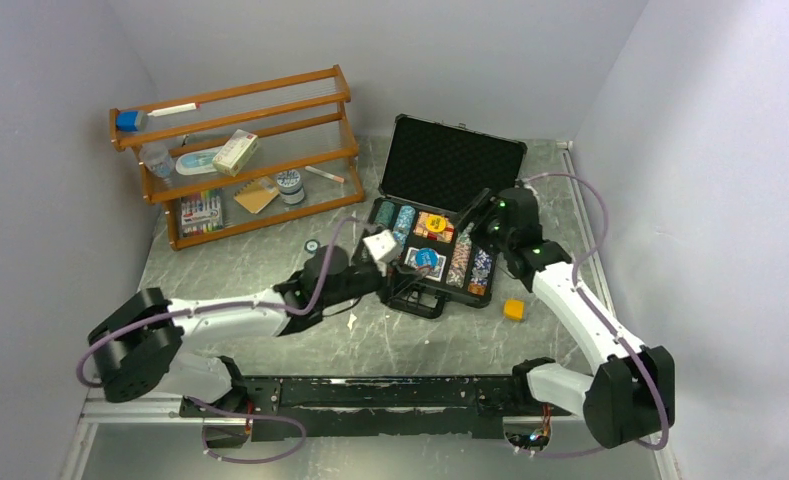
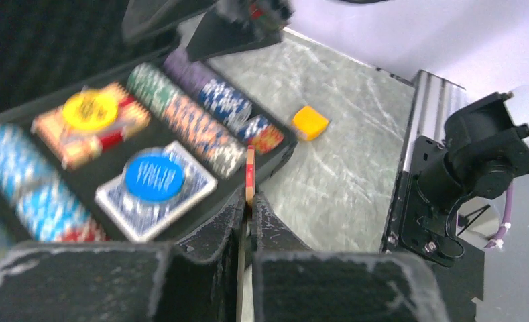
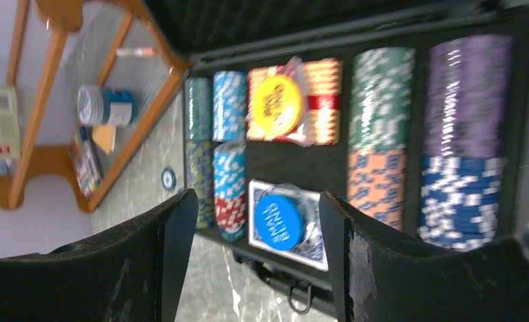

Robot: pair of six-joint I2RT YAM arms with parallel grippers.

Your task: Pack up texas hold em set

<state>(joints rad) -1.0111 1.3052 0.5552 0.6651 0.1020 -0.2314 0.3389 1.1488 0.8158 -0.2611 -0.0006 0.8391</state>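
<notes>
Packing looks nearly finished; case (image 1: 450, 165) lies open at far centre, rows mostly full; right gripper (image 3: 255, 198) hangs spread and empty above it; left gripper (image 2: 249, 201) pinches a red chip (image 2: 250, 168) on edge at the near rim, next needing a gap in the rows; pale walls enclose a grey marbled table (image 1: 230, 262); one loose chip (image 1: 311, 244) lies left.

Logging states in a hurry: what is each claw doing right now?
Left claw: closed on a poker chip.
Right claw: open, empty.
</notes>
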